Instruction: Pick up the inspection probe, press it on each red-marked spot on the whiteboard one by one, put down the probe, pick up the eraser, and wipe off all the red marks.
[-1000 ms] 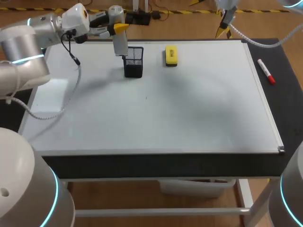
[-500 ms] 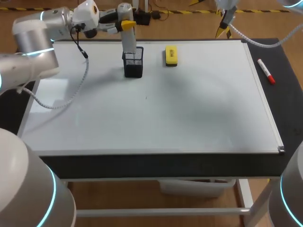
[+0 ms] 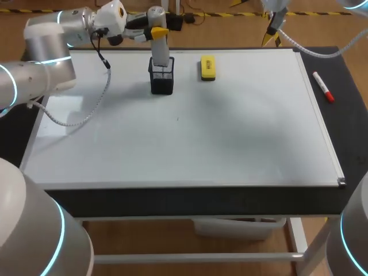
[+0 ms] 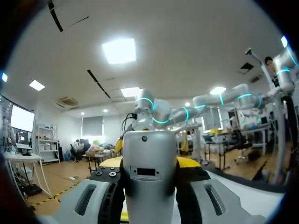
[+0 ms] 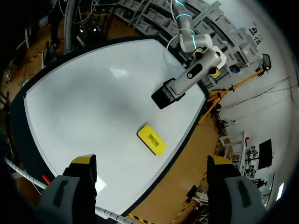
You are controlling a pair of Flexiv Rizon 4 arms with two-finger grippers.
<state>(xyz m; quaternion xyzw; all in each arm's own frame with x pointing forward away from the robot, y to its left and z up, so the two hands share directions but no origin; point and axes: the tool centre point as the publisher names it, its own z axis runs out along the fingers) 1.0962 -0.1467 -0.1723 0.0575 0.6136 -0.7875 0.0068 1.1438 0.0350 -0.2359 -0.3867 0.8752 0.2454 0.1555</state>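
Evidently the left jaws were clamped on the probe (image 3: 161, 56), the yellow tips pressed to either side of its silver body in the left wrist view. From the head view the probe stood nearly upright over the black mesh holder (image 3: 162, 80), its lower end at or just inside the mouth; how deep, I could not tell. The holder sat near the far edge of the whiteboard (image 3: 230, 132) on the desk, with the yellow eraser (image 3: 207, 67) just beside it. The right jaws stood wide apart and held nothing, above the far side of the board. A tiny red mark could be made out on the white surface.

The risk, as I judged it, lay in the holder being light. If the probe's end caught the rim or the mesh wall, a further push could tip or slide the holder towards the eraser. Letting go with the probe only part-way in might let it lean and topple the holder.
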